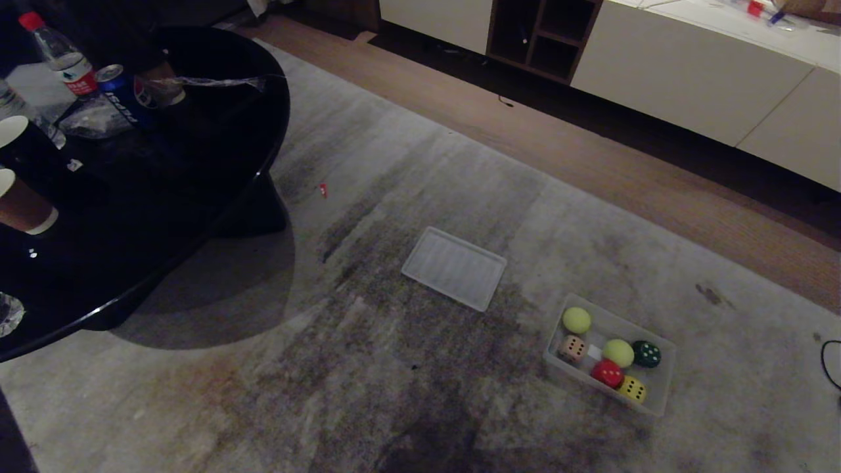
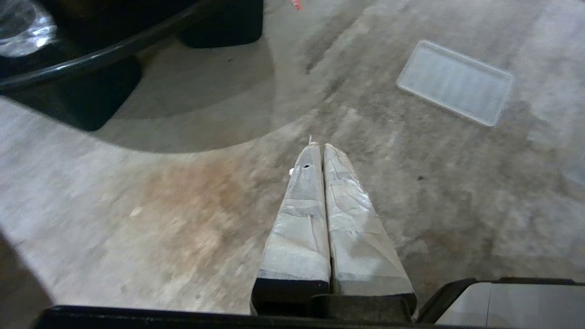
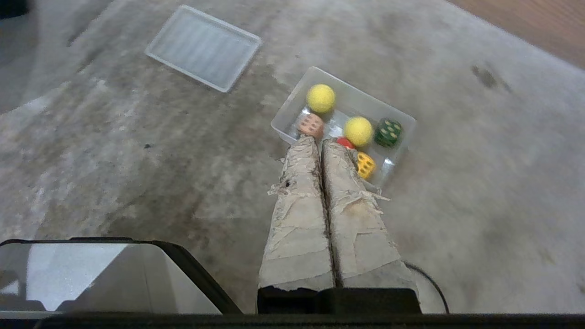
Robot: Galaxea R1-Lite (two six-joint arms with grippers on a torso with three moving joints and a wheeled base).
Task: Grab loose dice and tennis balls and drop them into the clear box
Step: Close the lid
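The clear box (image 1: 660, 394) (image 3: 402, 119) sits on the grey carpet at the lower right of the head view. Inside it lie two tennis balls (image 1: 577, 320) (image 1: 618, 353) (image 3: 321, 98) (image 3: 358, 130) and several dice: beige-pink (image 1: 573, 349) (image 3: 311, 124), dark green (image 1: 647, 353) (image 3: 388, 132), red (image 1: 608, 373) (image 3: 346, 142) and yellow (image 1: 633, 389) (image 3: 365, 165). Neither arm shows in the head view. My right gripper (image 3: 319, 140) is shut and empty, hanging above the carpet short of the box. My left gripper (image 2: 321, 146) is shut and empty over bare carpet.
A flat ribbed translucent lid (image 1: 454, 267) (image 2: 456, 82) (image 3: 204, 47) lies on the carpet left of the box. A black round table (image 1: 197, 197) with bottles, a can and cups fills the left. White cabinets (image 1: 690, 72) stand beyond a wooden floor strip. A black cable (image 1: 829, 361) lies at the right edge.
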